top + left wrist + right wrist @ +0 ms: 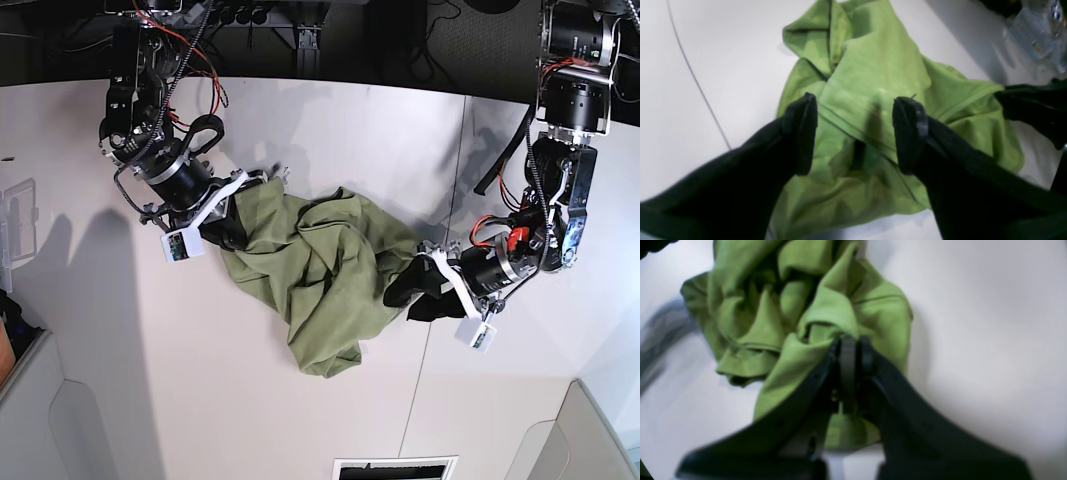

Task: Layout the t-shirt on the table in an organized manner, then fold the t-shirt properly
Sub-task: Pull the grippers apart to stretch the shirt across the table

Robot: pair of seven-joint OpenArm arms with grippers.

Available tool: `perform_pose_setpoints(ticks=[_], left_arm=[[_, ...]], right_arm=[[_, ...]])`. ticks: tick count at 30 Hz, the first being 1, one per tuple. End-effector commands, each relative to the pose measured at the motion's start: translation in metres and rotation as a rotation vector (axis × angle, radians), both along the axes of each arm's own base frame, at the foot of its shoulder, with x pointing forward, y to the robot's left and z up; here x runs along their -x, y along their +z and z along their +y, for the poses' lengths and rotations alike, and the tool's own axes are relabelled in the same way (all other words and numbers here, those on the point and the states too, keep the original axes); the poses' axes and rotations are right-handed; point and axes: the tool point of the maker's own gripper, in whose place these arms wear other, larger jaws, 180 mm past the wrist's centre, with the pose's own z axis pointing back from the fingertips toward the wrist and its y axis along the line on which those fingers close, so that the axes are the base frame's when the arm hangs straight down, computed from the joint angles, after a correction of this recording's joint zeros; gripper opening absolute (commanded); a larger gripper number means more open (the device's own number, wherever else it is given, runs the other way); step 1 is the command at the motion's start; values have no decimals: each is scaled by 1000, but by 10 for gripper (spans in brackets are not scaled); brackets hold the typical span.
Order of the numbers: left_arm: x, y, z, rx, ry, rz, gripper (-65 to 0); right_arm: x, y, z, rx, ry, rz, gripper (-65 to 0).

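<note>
The right gripper is pinching the t-shirt — the left gripper is gaping above it — so pulling one-sided risks bunching.

The left gripper has its jaws spread wide, while the right gripper is pinched closed.

Bright, even overhead light washes the white tabletop in all three views, nearly bleaching it in the wrist views. The base view is sharp, with soft grey shadows beside each arm and a broad one toward 8 o'clock. Both wrist views are soft and smeared; the near black end effector fingers are out of focus, and the seam line bows with lens distortion. The t-shirt shows dark folds.
</note>
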Motion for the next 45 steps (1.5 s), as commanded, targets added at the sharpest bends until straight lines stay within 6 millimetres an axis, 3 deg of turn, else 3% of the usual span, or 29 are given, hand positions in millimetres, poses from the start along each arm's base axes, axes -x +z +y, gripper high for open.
perform_pose_setpoints(ticks=[1,7,8,9,12,16,22,24,34,38,39,42,43,45], left_arm=[[-11,21,-3,30,5,-63,-270],[-16,13,-24,-7,18,-103,-277],[-18,11,-25,-24,34,-114,-305],[-20,9,-28,-41,41,-126,-369],[-17,1,-36,-85,26,-132,-650],[-21,4,-23,-113,38,-143,-650],[-34,40,46,-54,165,-163,-650],[-32,56,59,-60,147,-181,-650],[-29,118,126,-214,173,-298,-650],[-26,120,143,-230,197,-254,-650],[-23,116,142,-231,192,-225,-624],[-15,100,142,-254,175,-170,-400],[-13,96,143,-259,175,-159,-360],[-10,89,143,-265,172,-137,-350]], right_arm=[[-6,16,4,-31,8,-53,-650],[-5,15,5,-46,10,-39,-650],[-5,15,5,-45,10,-39,-650],[-5,14,5,-45,10,-38,-650],[-5,15,5,-46,10,-40,-650],[-7,14,1,-13,6,-46,-650],[-11,14,-28,29,-42,-61,-650],[-12,17,-37,34,-38,-80,-650],[-21,40,-89,65,-132,-165,-650],[-31,62,-115,44,-207,-222,-650],[-33,67,-119,27,-222,-234,-606],[-35,72,-126,-10,-245,-227,-358],[-35,72,-128,-21,-251,-215,-314],[-35,75,-134,-46,-270,-212,-303]])
